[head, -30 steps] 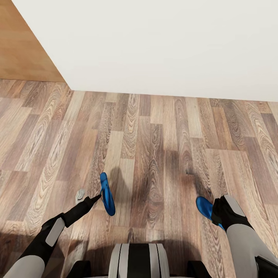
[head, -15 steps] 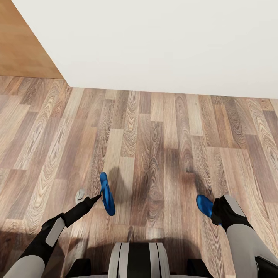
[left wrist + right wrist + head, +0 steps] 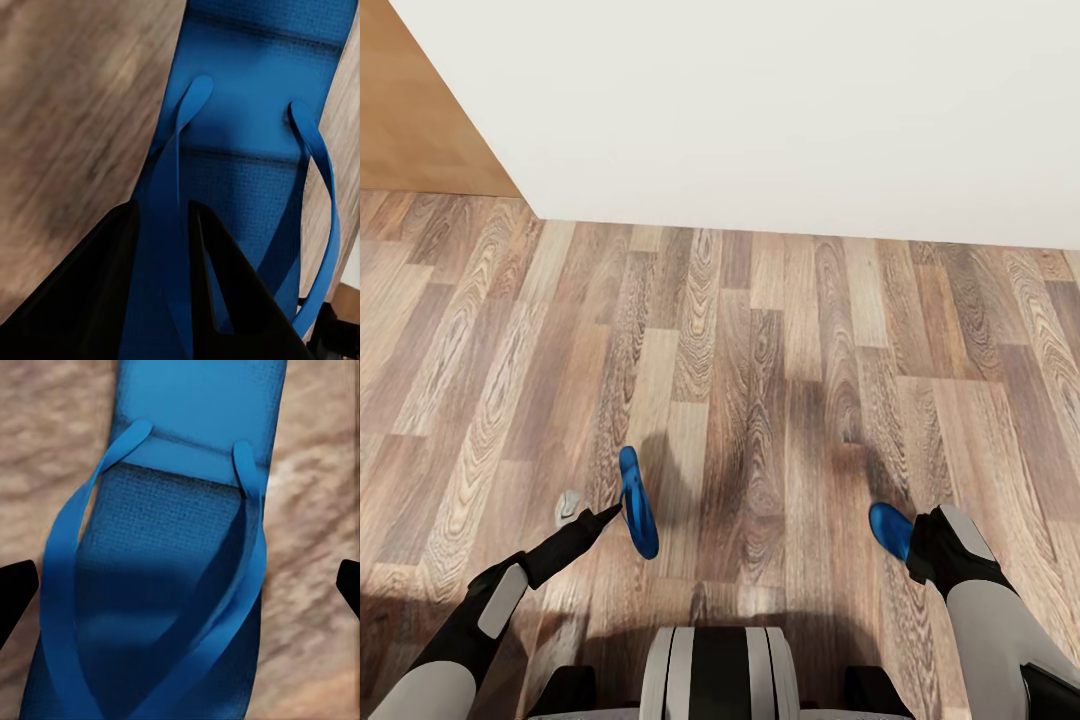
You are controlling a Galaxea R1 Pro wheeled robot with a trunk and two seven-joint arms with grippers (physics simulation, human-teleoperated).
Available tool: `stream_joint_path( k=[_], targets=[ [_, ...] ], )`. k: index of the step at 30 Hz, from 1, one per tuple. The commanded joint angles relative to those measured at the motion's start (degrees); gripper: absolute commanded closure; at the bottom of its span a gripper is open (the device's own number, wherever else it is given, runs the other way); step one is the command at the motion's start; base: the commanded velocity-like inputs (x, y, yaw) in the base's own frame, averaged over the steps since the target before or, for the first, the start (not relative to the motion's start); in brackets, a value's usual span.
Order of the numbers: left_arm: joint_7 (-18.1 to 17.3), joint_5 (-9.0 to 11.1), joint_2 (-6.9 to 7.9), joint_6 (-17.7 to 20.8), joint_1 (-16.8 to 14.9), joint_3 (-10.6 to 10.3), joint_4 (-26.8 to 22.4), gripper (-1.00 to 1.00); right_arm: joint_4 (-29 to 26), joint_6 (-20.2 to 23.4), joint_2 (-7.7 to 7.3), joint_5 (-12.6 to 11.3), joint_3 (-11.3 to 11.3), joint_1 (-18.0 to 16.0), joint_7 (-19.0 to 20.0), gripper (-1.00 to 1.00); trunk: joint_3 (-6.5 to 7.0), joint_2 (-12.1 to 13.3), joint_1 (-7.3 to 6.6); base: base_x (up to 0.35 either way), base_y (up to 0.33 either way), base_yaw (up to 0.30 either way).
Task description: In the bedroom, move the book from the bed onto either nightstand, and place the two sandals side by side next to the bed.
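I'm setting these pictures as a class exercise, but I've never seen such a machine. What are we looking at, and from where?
It is a simulated two-armed robot. The head view looks down over its arms onto a brown wood-plank floor beside a white wall. The other two come from cameras at each wrist. The left gripper is pinched on a strap of a bright blue flat flip-flop. The right gripper has its fingers wide apart either side of a second blue flip-flop.
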Motion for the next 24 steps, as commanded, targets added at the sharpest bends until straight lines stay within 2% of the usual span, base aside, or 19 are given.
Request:
stream_joint_path(
  k=[1, 11, 12, 24],
  targets=[
    [0.15, 0.27, 0.00, 0.34, -0.02, 0.07, -0.01, 1.00, -0.06, -0.36, 0.00, -0.47, -0.03, -0.02, -0.06, -1.00, -0.03, -0.01, -0.01, 0.000, 0.000, 0.000],
    [0.15, 0.19, 0.00, 0.34, -0.02, 0.07, -0.01, 1.00, -0.05, -0.35, 0.00, -0.47, -0.03, -0.01, -0.06, -1.00, -0.03, -0.01, -0.01, 0.000, 0.000, 0.000],
    [0.15, 0.21, 0.00, 0.34, -0.02, 0.07, -0.01, 1.00, -0.05, -0.35, 0.00, -0.47, -0.03, -0.01, -0.06, 1.00, -0.03, -0.01, -0.01, 0.000, 0.000, 0.000],
    [0.15, 0.22, 0.00, 0.34, -0.02, 0.07, -0.01, 1.00, -0.05, -0.35, 0.00, -0.47, -0.03, -0.02, -0.06, 1.00, -0.03, -0.01, -0.01, 0.000, 0.000, 0.000]
  ],
)
